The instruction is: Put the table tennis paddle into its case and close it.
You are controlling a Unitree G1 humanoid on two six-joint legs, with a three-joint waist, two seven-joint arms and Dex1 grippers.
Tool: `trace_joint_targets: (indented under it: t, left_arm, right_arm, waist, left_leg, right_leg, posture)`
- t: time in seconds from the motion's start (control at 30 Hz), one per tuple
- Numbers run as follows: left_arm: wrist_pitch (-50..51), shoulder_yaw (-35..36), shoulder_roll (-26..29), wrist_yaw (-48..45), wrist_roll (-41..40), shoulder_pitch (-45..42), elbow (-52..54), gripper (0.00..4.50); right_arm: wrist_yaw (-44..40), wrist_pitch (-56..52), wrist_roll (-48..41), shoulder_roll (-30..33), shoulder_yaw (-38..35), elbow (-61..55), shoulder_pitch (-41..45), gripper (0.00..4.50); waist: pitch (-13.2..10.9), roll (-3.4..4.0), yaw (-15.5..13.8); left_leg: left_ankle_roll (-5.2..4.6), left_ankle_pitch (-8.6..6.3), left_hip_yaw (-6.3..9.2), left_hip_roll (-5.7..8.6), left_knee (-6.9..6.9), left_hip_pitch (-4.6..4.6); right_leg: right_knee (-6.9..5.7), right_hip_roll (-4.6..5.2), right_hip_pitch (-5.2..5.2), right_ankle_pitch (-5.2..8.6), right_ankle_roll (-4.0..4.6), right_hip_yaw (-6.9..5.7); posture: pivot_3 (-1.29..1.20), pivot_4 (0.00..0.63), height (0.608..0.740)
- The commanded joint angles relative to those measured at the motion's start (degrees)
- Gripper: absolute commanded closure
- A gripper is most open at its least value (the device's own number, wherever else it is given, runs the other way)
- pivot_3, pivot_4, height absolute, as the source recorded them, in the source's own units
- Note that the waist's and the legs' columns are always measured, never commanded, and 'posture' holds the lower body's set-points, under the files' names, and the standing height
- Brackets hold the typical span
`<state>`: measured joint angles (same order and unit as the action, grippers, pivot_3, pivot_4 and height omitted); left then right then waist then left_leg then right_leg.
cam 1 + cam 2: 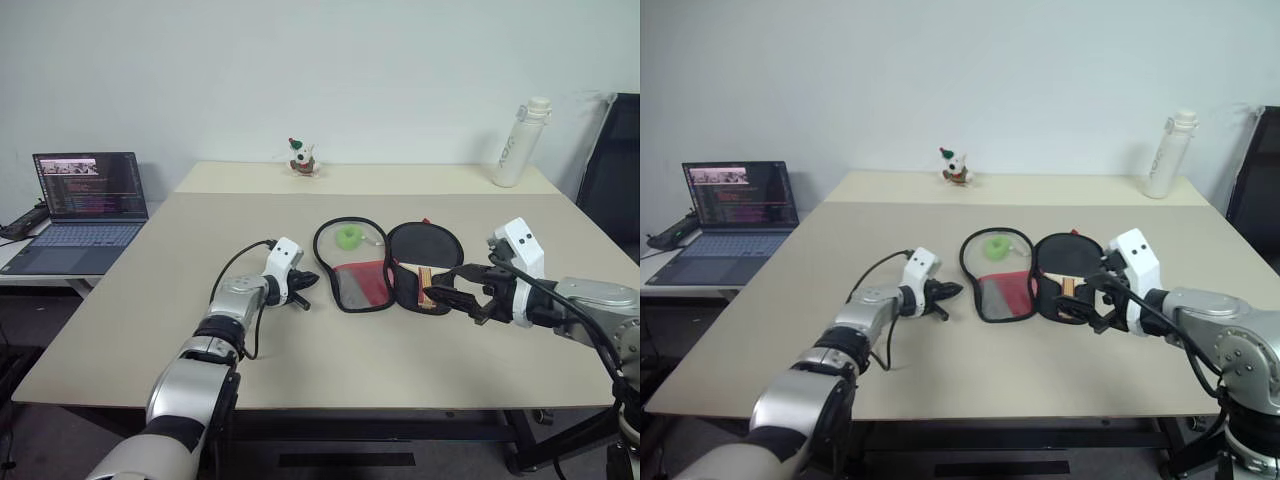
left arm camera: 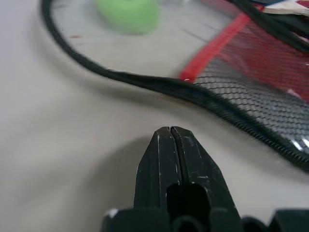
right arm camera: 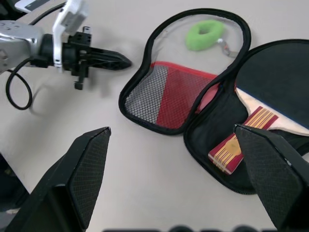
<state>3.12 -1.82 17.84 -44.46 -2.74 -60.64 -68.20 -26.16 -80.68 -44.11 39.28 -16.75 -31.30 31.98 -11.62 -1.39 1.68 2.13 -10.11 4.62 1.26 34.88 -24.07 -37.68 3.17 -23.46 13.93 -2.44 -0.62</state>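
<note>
The case lies unzipped and spread flat in the middle of the table, its left half showing black mesh and a red panel. In its right half rests the table tennis paddle, black face toward the far side and striped handle toward me. My left gripper is shut on nothing, low over the table just left of the case's zip rim. My right gripper is open and hovers above the handle end of the right half, its wide fingers apart with nothing between them.
A lime-green round thing lies inside the case's left half. A laptop stands on a side table at the left. At the table's far edge are a small toy figure and a white bottle. A black chair is at the right.
</note>
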Motion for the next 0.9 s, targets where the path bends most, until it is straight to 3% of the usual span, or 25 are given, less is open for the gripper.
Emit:
trace_joint_targets:
  t: [0.03, 0.4, 0.67, 0.9]
  left_arm:
    - [-1.57, 0.55, -1.64, -0.15, 0.81, -3.41, -1.93, 4.47]
    - [-4.28, 0.92, -8.88, -3.78, 1.19, -14.98, -3.48, 4.47]
    - [-6.32, 2.01, -17.18, -3.0, 1.18, -21.74, -5.29, 4.47]
    - [-7.11, 3.52, -14.94, -6.3, 0.4, -20.01, -4.37, 4.47]
  right_arm:
    - [-0.69, 1.87, -0.62, 1.95, -1.8, -1.92, -1.08, 0.0]
    - [-1.78, 1.63, -1.57, 7.57, -7.96, -1.89, -5.85, 0.0]
    - [0.04, 1.55, -1.46, 7.28, -10.59, 0.67, -5.92, 0.0]
    - [2.78, 4.99, 1.35, 4.52, -6.93, 7.24, -3.66, 0.0]
  waist:
    - [-0.01, -0.03, -0.08]
    - [-0.14, -0.23, -0.57]
    - [-0.14, -0.22, -0.64]
    - [-0.14, -0.2, 0.12]
  left_leg:
    - [0.0, 0.0, 0.0, 0.01, 0.0, 0.0]
    - [0.01, 0.0, 0.03, 0.04, 0.05, -0.15]
    - [0.0, -0.01, -0.01, 0.03, 0.01, -0.23]
    - [-0.01, -0.01, -0.02, 0.01, 0.02, -0.2]
  right_leg:
    - [0.01, 0.01, 0.0, 0.0, 0.0, 0.0]
    - [0.11, 0.02, -0.01, -0.03, -0.07, -0.03]
    - [0.37, 0.01, -0.01, -0.09, -0.16, -0.02]
    - [0.35, -0.01, -0.01, -0.12, -0.2, 0.0]
  posture:
    - [0.0, 0.15, 0.74]
    - [0.0, 0.15, 0.74]
    - [0.0, 0.15, 0.74]
    - [0.0, 0.15, 0.74]
